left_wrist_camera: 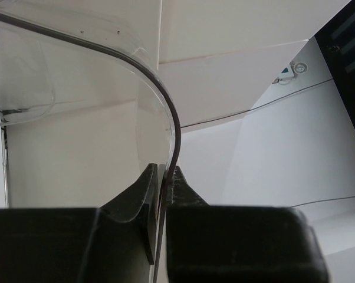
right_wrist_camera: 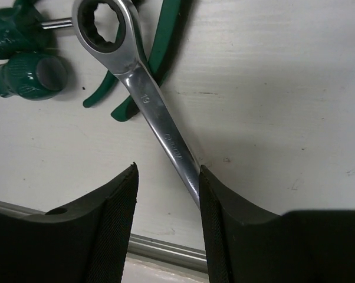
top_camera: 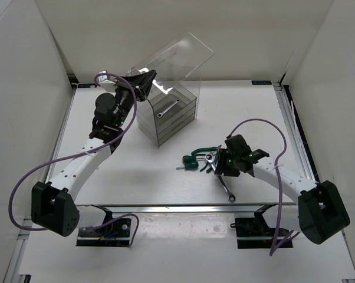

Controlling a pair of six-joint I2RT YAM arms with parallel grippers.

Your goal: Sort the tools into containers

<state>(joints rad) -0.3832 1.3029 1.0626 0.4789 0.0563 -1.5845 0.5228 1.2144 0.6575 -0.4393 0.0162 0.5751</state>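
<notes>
Wrench (right_wrist_camera: 160,127) flat on table (right_wrist_camera: 283,118), head overlapping pliers (right_wrist_camera: 166,35), shaft slanting between spread jaws of right gripper (right_wrist_camera: 166,177) and touching one finger (right_wrist_camera: 222,218); my judgement: centre over shaft, lower square, then pinch, while left gripper (left_wrist_camera: 161,180), clamped on clear lid (left_wrist_camera: 168,112) of organiser (top_camera: 171,118), holds it raised.

One legible marking found. The silver wrench (right_wrist_camera: 160,118) in the right wrist view bears the stamped number "19" on its shank, just below the ring head. Further from the ring head, a second line of stamped lettering runs along the same shank, too fine and glare-washed to read. The top and left wrist views show no readable text, label or number on any surface.
</notes>
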